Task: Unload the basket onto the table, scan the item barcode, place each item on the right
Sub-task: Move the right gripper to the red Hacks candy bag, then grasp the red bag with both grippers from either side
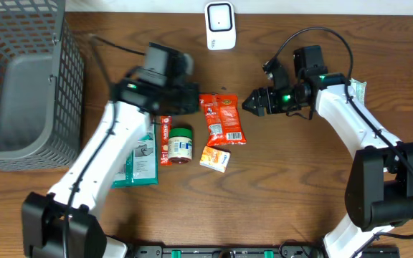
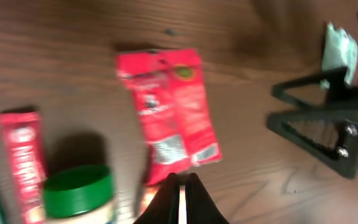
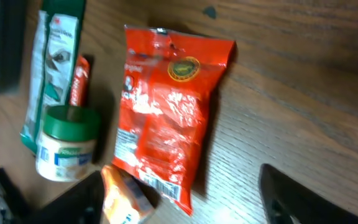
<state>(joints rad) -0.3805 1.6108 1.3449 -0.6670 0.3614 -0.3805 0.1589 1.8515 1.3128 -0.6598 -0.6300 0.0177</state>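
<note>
A red snack pouch [image 1: 222,118] lies flat at mid-table, its barcode [image 3: 166,186] near the lower edge in the right wrist view. My left gripper [image 1: 193,100] hovers at the pouch's left edge, fingers [image 2: 174,190] pressed together with nothing between them. My right gripper [image 1: 253,102] stands open just right of the pouch, which shows between its spread fingers [image 3: 300,199] in the right wrist view. A white scanner [image 1: 220,26] stands at the back edge of the table.
Left of the pouch lie a green-lidded jar [image 1: 181,145], a red stick pack [image 1: 165,136] and a green-and-white package [image 1: 142,159]; a small orange packet lies just in front of it. A grey wire basket [image 1: 20,79] fills the far left. A green packet [image 1: 357,89] lies by the right arm.
</note>
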